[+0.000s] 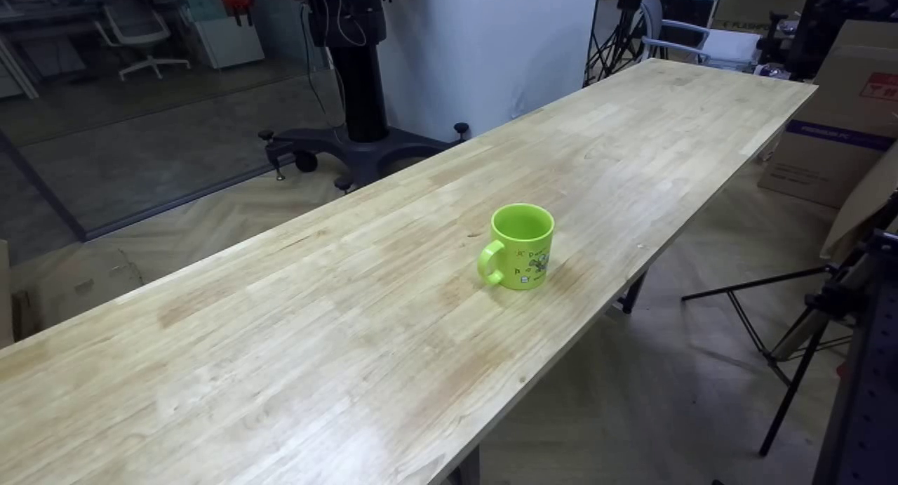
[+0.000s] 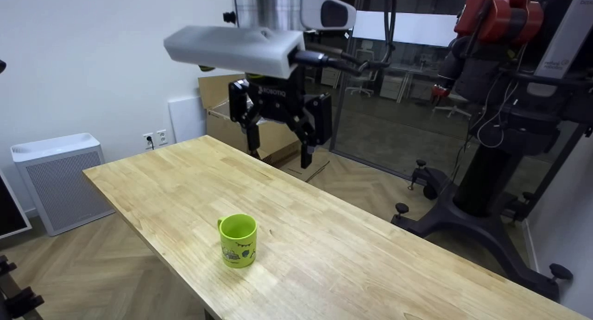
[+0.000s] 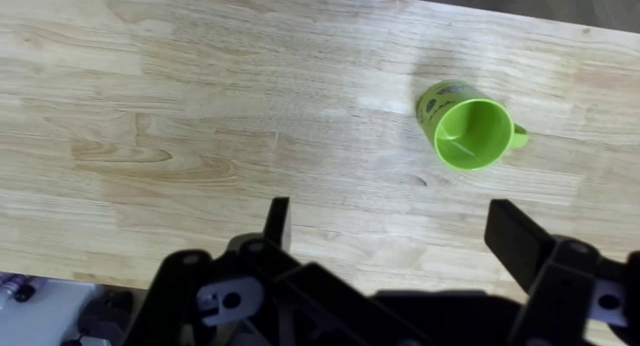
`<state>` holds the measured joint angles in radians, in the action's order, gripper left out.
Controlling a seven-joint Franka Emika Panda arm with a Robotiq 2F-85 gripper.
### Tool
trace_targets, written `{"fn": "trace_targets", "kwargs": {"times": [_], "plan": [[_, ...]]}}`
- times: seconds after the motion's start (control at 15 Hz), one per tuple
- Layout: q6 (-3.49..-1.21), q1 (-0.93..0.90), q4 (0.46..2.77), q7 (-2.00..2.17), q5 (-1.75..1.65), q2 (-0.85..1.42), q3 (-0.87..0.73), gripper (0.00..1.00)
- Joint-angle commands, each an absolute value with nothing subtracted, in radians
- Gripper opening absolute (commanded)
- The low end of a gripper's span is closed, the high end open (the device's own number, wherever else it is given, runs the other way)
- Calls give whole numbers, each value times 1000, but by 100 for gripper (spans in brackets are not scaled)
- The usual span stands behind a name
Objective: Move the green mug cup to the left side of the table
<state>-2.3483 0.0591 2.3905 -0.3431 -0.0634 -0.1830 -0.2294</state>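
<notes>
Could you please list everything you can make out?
table: one, light wood, all views
green mug cup: one, lime green, upright on the table
cardboard boxes: at least two, brown, beyond the table
air purifier, seemingly: one, white, by the wall
wall sockets: two, white, on that wall
tripod: one clearly, black, beside the table
wheeled robot: one, red-black, beyond the table
chairs: at least two, pale, background
glass partition: one, dark-framed, behind the wheeled robot
robot arm: one, silver, above the table
pincer: one, black, open, above the table
</notes>
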Motion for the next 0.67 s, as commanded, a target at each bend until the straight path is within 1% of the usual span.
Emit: {"fn": "trace_targets", "kwargs": {"times": [0.0,0.2,0.27,0.6], "plan": [[-2425,98,2303,-181,-233,-50,-156,100],[-2492,91,2298,-90,-327,-15,-130,100],[-2480,96,2325,-157,-280,-35,-139,100],[-2491,92,2317,-133,-305,-13,-124,100]]}}
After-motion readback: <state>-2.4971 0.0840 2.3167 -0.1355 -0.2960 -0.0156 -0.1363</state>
